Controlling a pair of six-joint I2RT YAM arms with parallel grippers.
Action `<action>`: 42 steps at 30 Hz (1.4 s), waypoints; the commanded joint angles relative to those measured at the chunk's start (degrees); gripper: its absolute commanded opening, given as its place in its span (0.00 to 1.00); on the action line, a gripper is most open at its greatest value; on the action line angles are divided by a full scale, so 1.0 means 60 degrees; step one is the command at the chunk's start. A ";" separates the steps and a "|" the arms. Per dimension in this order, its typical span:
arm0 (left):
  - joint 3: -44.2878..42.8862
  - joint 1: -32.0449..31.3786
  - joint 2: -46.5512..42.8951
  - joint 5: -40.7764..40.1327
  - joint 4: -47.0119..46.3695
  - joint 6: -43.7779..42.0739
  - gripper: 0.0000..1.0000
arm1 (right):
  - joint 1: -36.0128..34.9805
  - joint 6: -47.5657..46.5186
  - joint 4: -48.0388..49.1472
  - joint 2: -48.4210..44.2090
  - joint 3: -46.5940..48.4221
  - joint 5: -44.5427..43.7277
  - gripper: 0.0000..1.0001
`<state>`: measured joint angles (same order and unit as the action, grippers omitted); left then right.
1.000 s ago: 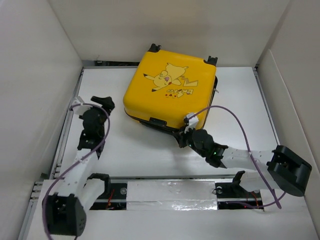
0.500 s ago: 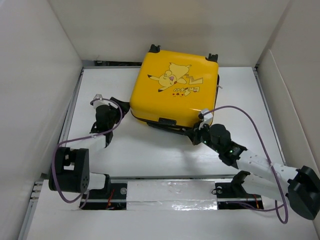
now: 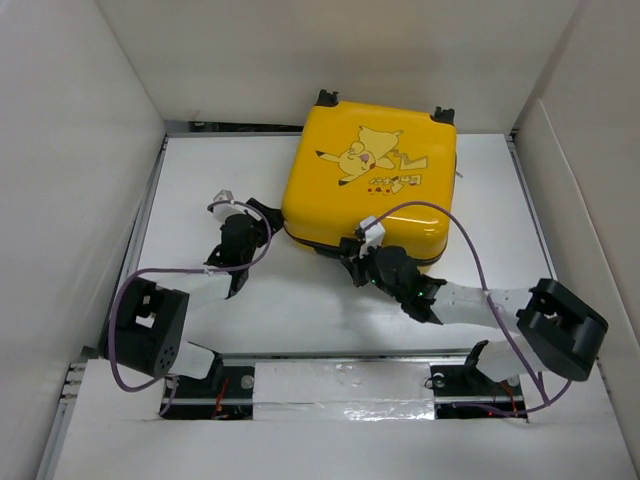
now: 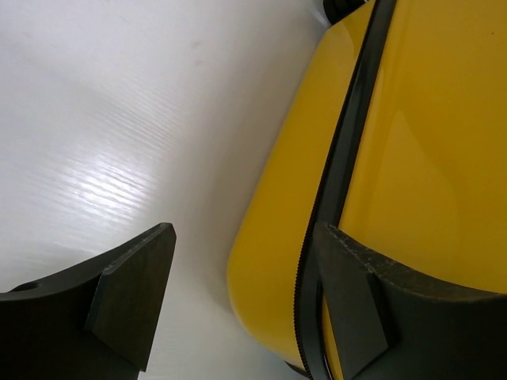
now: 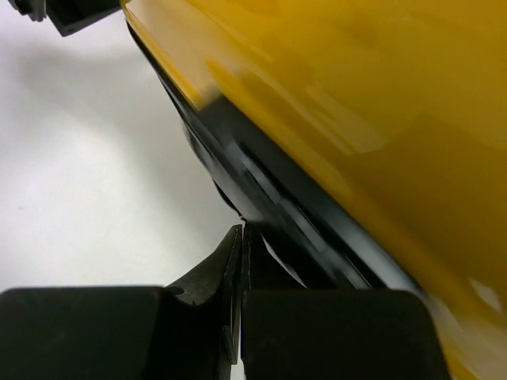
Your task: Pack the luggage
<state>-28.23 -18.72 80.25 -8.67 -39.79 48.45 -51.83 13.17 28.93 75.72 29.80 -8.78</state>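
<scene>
The yellow luggage (image 3: 370, 170) lies flat and closed at the back middle of the table, Pikachu face up, black wheels at its far edge. My left gripper (image 3: 266, 214) is open at its near left corner; in the left wrist view (image 4: 242, 237) the yellow corner (image 4: 269, 261) and black zipper band (image 4: 348, 119) sit between the jaws, the right finger (image 4: 356, 301) against the band. My right gripper (image 3: 356, 256) is at the near edge, shut; in the right wrist view (image 5: 242, 229) its pinched tips meet the zipper band (image 5: 261, 182), seemingly on the zipper pull.
White walls (image 3: 80, 150) close in the table (image 3: 300, 310) on the left, back and right. A metal rail with foil tape (image 3: 340, 385) runs along the near edge by the arm bases. The right arm's purple cable (image 3: 470, 240) loops over the suitcase's near right corner.
The suitcase has slid right and turned a little. My left gripper has followed right to its near left corner. My right gripper is still at the near edge.
</scene>
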 commanded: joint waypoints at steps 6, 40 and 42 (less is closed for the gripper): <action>-0.0306 -0.2604 -0.1171 0.2441 -0.0517 -0.0238 0.69 | -0.1102 -0.0496 0.2048 0.1368 0.1186 0.2415 0.00; -0.3718 0.0908 0.0217 0.2366 0.1374 -0.1102 0.70 | 0.5775 -0.0027 -0.5572 -0.4841 0.2403 -0.1687 0.00; -0.3616 0.0807 0.0570 0.2440 0.1184 -0.1014 0.70 | 0.7109 0.0251 -0.5306 -0.4755 0.2096 -0.1542 0.00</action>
<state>-47.75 -13.76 83.24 2.28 -28.84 41.85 -16.82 12.53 -2.92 47.13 43.88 -13.85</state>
